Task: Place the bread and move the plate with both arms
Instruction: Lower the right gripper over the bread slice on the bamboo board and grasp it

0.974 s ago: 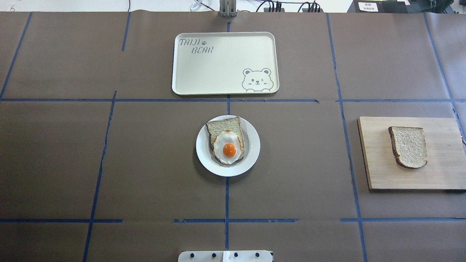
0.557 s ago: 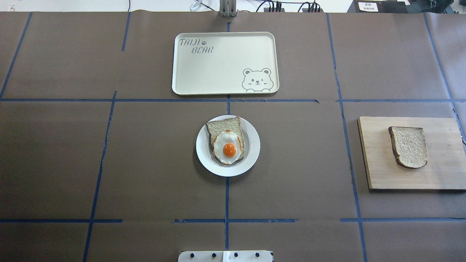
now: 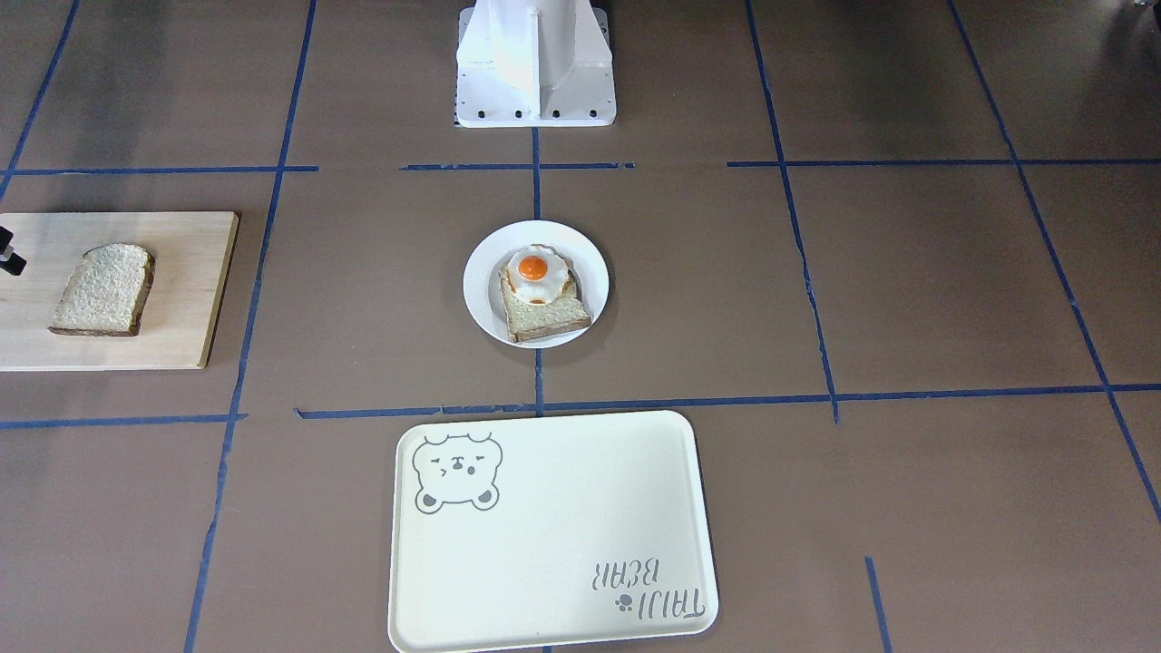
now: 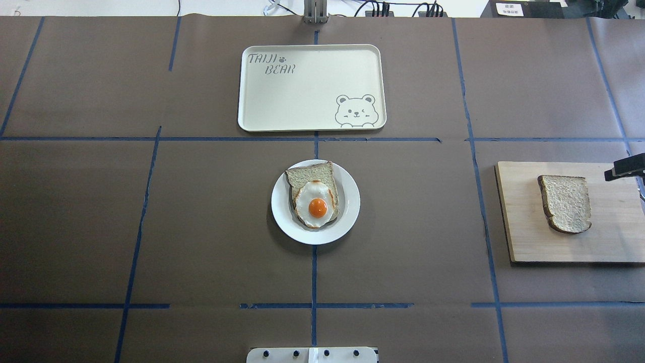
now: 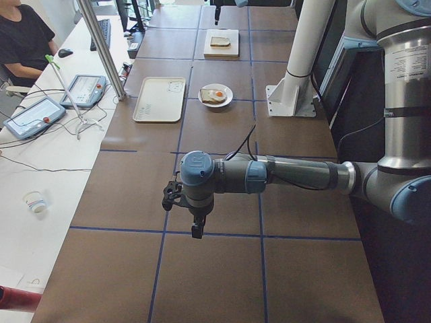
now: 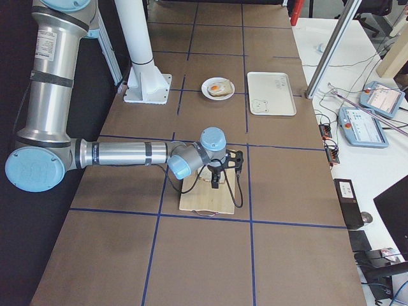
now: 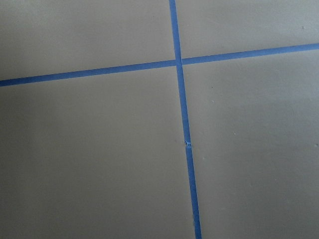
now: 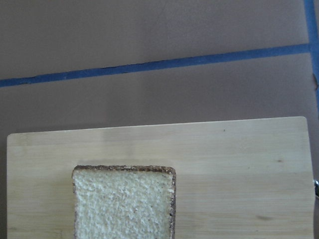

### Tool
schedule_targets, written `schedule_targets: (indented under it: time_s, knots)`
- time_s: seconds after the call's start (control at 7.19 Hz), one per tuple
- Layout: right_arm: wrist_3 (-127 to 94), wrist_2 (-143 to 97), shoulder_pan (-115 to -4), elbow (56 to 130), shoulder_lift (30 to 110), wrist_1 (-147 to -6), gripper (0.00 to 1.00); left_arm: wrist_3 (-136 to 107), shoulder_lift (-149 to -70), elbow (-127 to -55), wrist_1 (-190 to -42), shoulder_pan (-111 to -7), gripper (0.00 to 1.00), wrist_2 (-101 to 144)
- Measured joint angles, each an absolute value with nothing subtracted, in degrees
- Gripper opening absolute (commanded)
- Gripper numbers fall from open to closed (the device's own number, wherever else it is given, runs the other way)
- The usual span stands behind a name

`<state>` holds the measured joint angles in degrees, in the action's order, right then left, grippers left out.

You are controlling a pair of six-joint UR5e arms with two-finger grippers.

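Note:
The plain bread (image 4: 565,203) lies flat on a wooden cutting board (image 4: 524,242) at the right; it also shows in the right wrist view (image 8: 124,201) and the front view (image 3: 102,290). The white plate (image 4: 347,217) sits mid-table and holds a toast slice with a fried egg (image 4: 317,204). A black part of my right gripper (image 4: 625,169) shows at the view's right edge, over the board's far right corner, right of the bread; I cannot tell whether it is open. My left gripper (image 5: 195,219) hangs over bare table far to the left; its state cannot be told.
A cream rectangular tray with a bear drawing (image 4: 312,88) lies beyond the plate. The robot's base plate (image 4: 312,355) is at the near edge. Blue tape lines cross the brown table cover (image 7: 182,62).
A black part of my right gripper has come into the overhead view at the right edge, over the cutting board. Bread, plate and tray have not moved.

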<state>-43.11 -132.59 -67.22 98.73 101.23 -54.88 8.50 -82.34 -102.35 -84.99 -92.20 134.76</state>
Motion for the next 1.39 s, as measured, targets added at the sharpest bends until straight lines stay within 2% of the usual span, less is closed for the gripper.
schedule_targets:
  time_s: [0.42,0.84,1.11,1.39]
  knots:
    - [-47.35,-129.41,-61.60,93.71,101.06,-47.70,0.99,7.33,-82.11,-102.91,-84.99,-92.20,1.00,134.76]
    - [-47.79,-128.99,-59.97,93.25,100.68,-47.15,0.98,6.79,-82.09,-103.28,-84.99,-92.25,1.00,134.82]
    - [-47.81,-128.96,-58.79,93.25,100.66,-47.19,0.88,6.77,-82.05,-103.34,-84.99,-92.27,1.00,134.82]
    - [-47.81,-128.82,-58.24,93.09,100.67,-47.25,0.84,6.77,-82.06,-103.31,-84.99,-92.26,1.00,134.82]
